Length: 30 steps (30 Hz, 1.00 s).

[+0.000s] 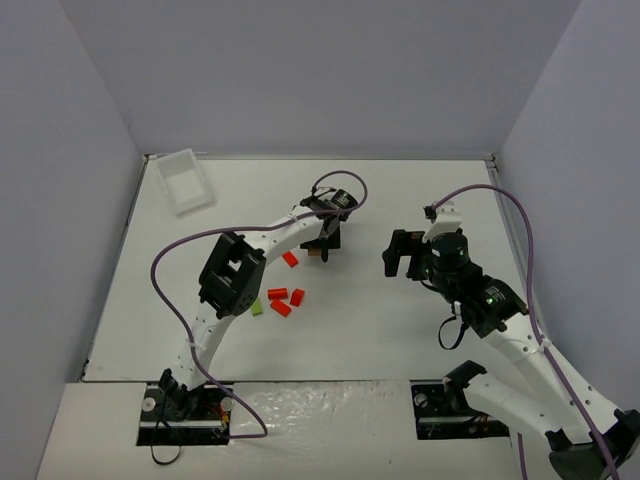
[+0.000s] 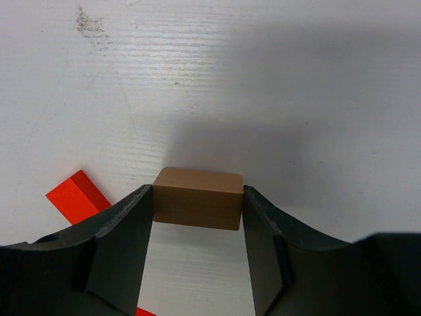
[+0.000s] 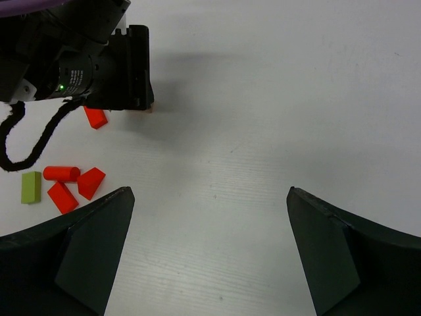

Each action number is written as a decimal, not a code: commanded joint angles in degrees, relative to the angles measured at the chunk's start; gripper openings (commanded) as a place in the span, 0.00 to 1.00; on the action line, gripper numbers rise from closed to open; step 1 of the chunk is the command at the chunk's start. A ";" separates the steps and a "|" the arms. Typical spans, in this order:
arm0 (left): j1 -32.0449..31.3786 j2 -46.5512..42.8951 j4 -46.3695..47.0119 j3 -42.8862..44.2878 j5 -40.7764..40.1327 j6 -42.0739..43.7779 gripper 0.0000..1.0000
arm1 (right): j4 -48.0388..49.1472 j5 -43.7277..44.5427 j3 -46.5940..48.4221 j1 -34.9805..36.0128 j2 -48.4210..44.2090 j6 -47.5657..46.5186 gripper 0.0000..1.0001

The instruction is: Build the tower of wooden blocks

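- Over the table from above, the left gripper point(image 1: 322, 243) reaches to the middle of the white table point(image 1: 400, 340), with its fingers down over a sliver of tan block point(image 1: 317, 251). The wrist hides the grip itself.
- No tower stands yet. The lone red block point(image 1: 290, 259) lies just beside the gripper, and three red blocks point(image 1: 285, 300) and a green block point(image 1: 257, 308) sit loose nearer the arm bases.
- The right gripper point(image 1: 400, 255) hangs well apart on the right. A clear tray point(image 1: 185, 180) sits in the far left corner.
- From the left wrist, the hidden grip shows plainly: the two pads pinch the tan block by its short ends, one pad flat against each end face.
- This hold probably keeps the block level and leaves its broad top free, as suits a base piece. Whether it rests on the table or hangs just above it, I cannot tell.
- From the right wrist, that gripper's fingers stand spread wide, with only bare table between them. It seems to wait clear of the work.
- This view alone hints at the shapes in the cluster: one red piece looks rounded like a cylinder and another wedge-like. The tan block is almost wholly hidden behind the left wrist.
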 commanded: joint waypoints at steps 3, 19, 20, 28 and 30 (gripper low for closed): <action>1.00 -1.01 -1.84 1.68 -2.17 0.23 0.05 | 1.96 0.92 -0.17 -0.20 -0.31 0.28 1.00; 1.09 -5.23 -2.11 1.07 -2.94 -0.39 0.58 | 1.96 -0.13 -0.30 -0.20 -0.17 0.02 1.00; 1.18 -5.86 -2.14 1.02 -3.12 -0.39 0.60 | 1.96 -0.20 -0.21 -0.20 -0.10 -0.10 1.00; 1.53 -14.57 -2.02 -0.86 -3.57 1.45 0.70 | 1.96 -0.87 0.59 -0.20 0.21 -1.30 1.00; 1.73 -17.24 -1.99 -3.54 -3.57 2.49 0.70 | 1.96 -1.24 0.77 -0.20 0.27 -1.61 1.00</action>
